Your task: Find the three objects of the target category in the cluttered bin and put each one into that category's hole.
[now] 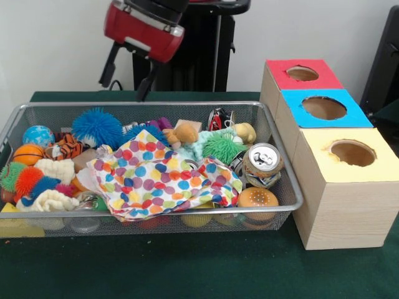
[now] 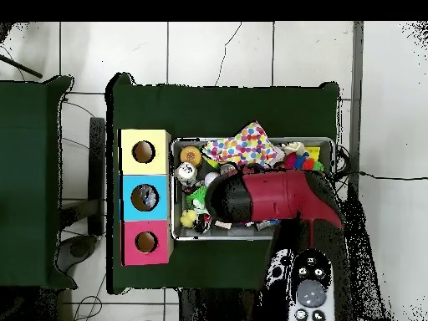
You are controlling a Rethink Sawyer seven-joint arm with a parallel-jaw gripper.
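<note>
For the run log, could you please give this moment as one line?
arm: above bin | gripper: in view | polka-dot cloth: covers bin's middle | holes: red, blue, yellow

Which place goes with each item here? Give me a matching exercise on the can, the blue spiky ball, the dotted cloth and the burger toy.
Things:
1. can
2. blue spiky ball
3. dotted cloth
4. burger toy

Places in the front view:
A. spread over the bin's middle
B. bin corner closest to the yellow box, by the front rim
C. toward the bin's back left
D. just behind the burger toy, at the bin's right end

Pairs: 1-D, 2-C, 3-A, 4-B
</note>
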